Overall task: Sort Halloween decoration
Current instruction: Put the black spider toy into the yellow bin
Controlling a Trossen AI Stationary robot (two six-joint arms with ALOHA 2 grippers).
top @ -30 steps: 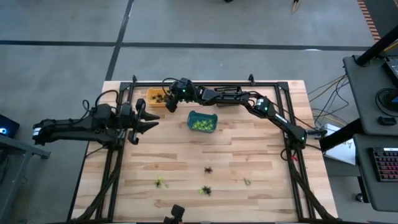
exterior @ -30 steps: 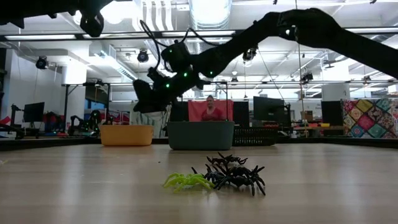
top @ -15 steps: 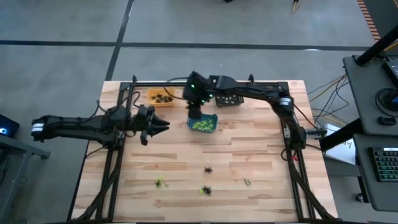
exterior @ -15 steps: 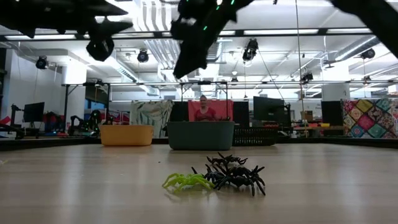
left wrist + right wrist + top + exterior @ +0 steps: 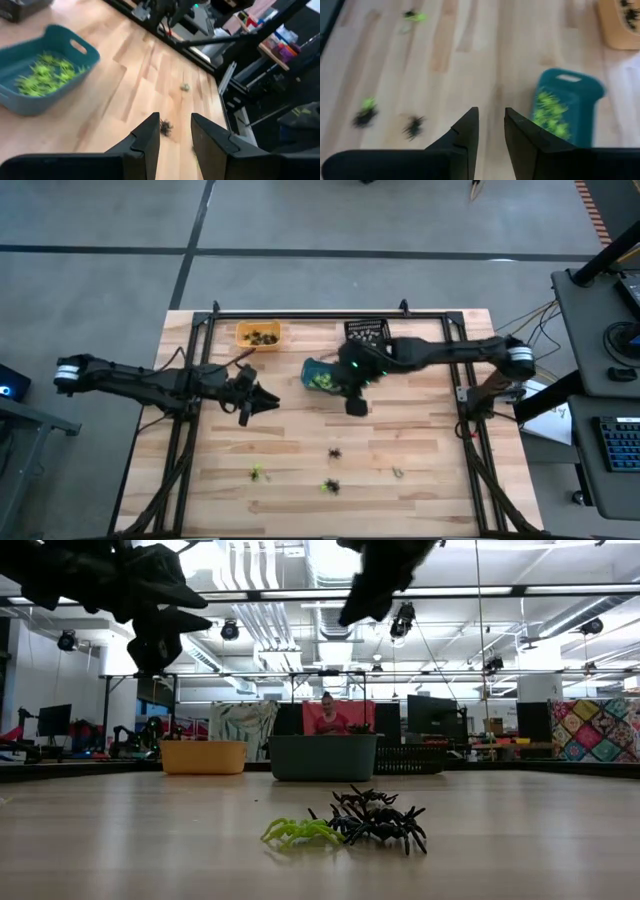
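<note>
Above the table's middle, my right gripper (image 5: 355,406) hangs released and empty beside the teal plastic bin (image 5: 312,370), the left gripper (image 5: 262,402) likewise. I judge a pickup is next: descend on the small black plastic spider (image 5: 334,452) nearer me.

An orange bin (image 5: 258,336) sits on the wooden table (image 5: 420,430) at about 11 o'clock, a black bin (image 5: 366,331) near 12 to 1 o'clock, and a teal bin (image 5: 318,374) just above centre. A black frame (image 5: 190,430) borders the tabletop. Beyond the far edge, a person (image 5: 327,712) in red sits in the room.
</note>
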